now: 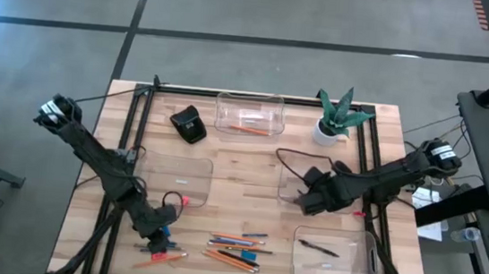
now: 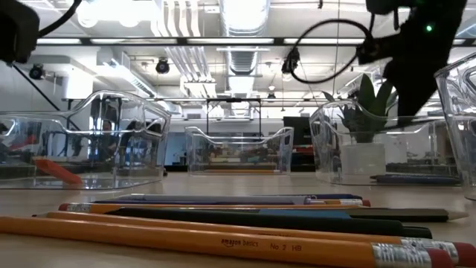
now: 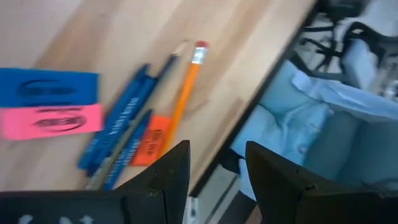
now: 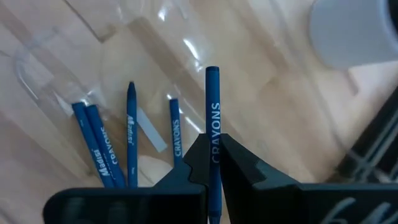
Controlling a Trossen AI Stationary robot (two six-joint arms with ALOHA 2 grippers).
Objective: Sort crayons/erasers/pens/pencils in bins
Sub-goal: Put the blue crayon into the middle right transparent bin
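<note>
My right gripper is shut on a blue crayon above the clear bin at the table's middle right. Several blue crayons lie on that bin's floor. My left gripper is open near the table's near left corner and touches nothing. In the left wrist view its fingers stand over the table's near edge, beside blue crayons, an orange pencil, a blue eraser and a pink eraser, all lying flat on the wood. My right gripper pinches the blue crayon between its two fingertips, on the lower part of the stick. The crayon lies along the fingers and sticks out forward past them. It is lifted clear above the bin's floor.
A mixed row of pencils and pens lies at the near middle. A far bin holds an orange pencil; a near right bin holds a pen; a left bin stands by my left arm. A black object and a plant pot stand at the back.
</note>
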